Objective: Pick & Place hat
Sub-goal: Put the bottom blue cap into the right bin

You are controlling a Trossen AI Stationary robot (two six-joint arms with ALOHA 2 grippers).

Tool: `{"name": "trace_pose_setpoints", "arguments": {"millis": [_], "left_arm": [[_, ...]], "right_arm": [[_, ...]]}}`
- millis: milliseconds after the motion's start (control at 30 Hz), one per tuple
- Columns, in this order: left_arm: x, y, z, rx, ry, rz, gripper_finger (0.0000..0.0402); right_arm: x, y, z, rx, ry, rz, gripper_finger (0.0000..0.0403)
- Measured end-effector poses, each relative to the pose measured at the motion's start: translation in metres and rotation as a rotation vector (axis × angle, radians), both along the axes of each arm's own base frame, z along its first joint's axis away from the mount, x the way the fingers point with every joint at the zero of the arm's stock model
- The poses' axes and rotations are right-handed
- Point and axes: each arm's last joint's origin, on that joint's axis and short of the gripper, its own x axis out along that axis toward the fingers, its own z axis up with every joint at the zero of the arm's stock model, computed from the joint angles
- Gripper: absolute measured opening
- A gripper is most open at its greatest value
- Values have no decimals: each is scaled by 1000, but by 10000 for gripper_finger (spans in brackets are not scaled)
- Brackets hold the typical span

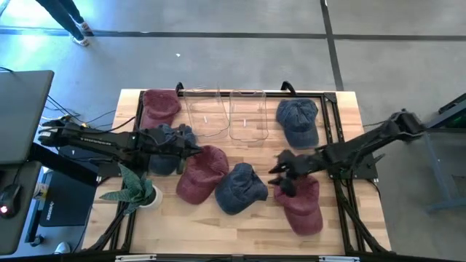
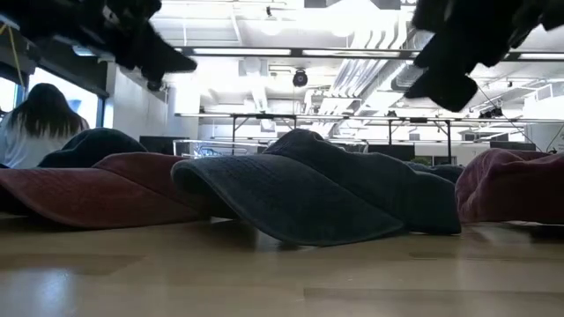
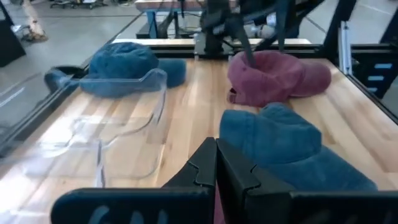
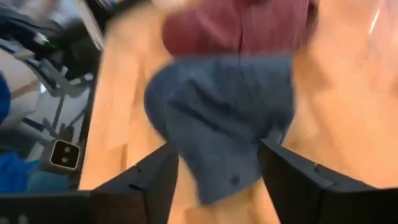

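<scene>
Blue hat [image 2: 308, 189] mid-table, right claw [image 1: 282, 177] open above maroon hat [image 1: 304, 204]

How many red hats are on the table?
3. One red hat lies at the far left corner, one in the middle beside the blue hats, and one near the right edge, under the right arm. The arms could hide another.

Both arms matte black, jointed tube links, boxy wrist housings. Left gripper [image 3: 216, 167]: flat angular black fingers with bevelled edges, meeting at a seam. Right gripper [image 4: 217, 180]: two blocky black fingers, squared faces. Right arm [image 1: 364, 148] shows thin black cabling beside its elbow joint.
</scene>
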Motion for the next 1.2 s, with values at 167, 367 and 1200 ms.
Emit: {"name": "trace_pose_setpoints", "arguments": {"millis": [167, 367, 1200], "left_arm": [[11, -14, 6, 39, 23, -48, 0], [17, -24, 6, 58, 36, -71, 0], [61, -50, 6, 142, -103, -142, 0]], "right_arm": [[31, 18, -25, 65, 169, -106, 244], [50, 27, -58, 77, 266, -83, 244], [66, 34, -35, 13, 33, 166, 26]]}}
